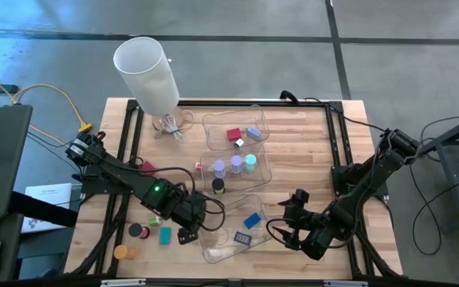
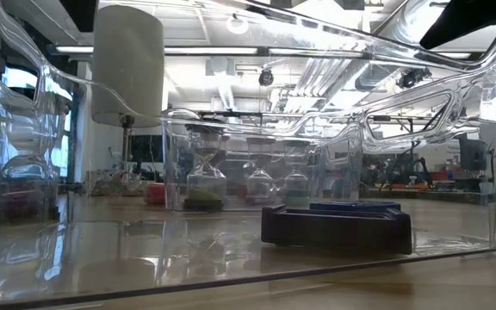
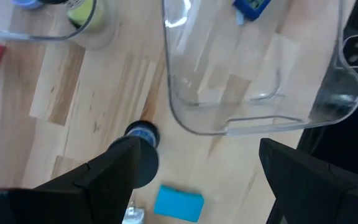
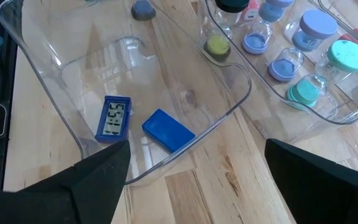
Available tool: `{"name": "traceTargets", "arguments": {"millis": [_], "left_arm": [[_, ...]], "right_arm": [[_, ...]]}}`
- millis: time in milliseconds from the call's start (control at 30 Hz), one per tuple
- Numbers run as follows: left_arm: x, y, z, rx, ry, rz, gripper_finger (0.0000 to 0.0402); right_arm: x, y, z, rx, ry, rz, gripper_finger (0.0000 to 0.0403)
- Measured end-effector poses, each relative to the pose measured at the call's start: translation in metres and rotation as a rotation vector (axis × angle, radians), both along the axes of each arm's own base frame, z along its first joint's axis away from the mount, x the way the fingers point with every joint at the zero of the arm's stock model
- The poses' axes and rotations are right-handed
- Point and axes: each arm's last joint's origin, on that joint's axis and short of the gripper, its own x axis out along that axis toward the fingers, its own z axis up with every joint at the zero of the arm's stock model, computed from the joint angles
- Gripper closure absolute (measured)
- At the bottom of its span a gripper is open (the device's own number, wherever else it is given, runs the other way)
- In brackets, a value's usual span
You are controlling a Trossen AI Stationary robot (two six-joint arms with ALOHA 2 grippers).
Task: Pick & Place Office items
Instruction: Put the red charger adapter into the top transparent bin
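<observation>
Three clear trays run down the table's middle. The near tray holds a flat blue rectangle and a dark-framed rectangle with digits. The middle tray holds lilac and teal short cylinders. Loose on the wood at the near left lie a black cylinder, a teal rectangle and an orange cylinder. My left gripper hangs open over bare wood at the near tray's left corner. My right gripper stands open just right of that tray, touching nothing.
The far tray holds a red block and a blue block. A big white lamp shade lies at the far left. A red piece lies on the table's left. Black frame rails border the table.
</observation>
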Motion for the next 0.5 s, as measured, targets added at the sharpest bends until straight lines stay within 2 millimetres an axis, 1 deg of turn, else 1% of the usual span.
{"name": "traceTargets", "arguments": {"millis": [233,500], "left_arm": [[0.006,0.0,0.002,-0.026,-0.056,0.009,0.008],[0.011,0.009,0.002,-0.03,-0.054,0.055,0.008]], "right_arm": [[0.001,0.003,0.001,0.038,-0.005,0.011,0.004],[-0.002,0.008,0.001,0.049,-0.016,0.031,0.0041]]}}
